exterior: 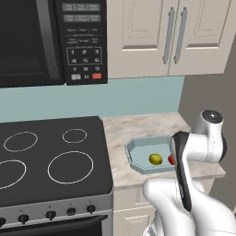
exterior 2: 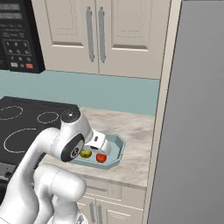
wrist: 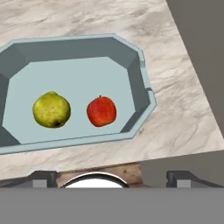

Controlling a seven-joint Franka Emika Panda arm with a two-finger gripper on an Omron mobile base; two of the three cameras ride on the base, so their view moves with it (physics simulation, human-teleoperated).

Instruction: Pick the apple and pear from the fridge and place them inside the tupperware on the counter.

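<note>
The light blue tupperware rests on the beige counter, close to its front edge. Inside it the yellow-green pear and the red apple lie side by side, a small gap between them. My gripper hovers above the tray's near rim, open, its fingertips wide apart with nothing between them. From the base, the tupperware holds the pear, and the apple is half hidden behind my arm. In the right base view the pear and the apple show beneath my hand. The grey fridge stands at the right, its door shut.
A black stovetop borders the counter on the left, with a microwave above it. Cream upper cabinets hang over the counter. The fridge wall closes off the counter's right end.
</note>
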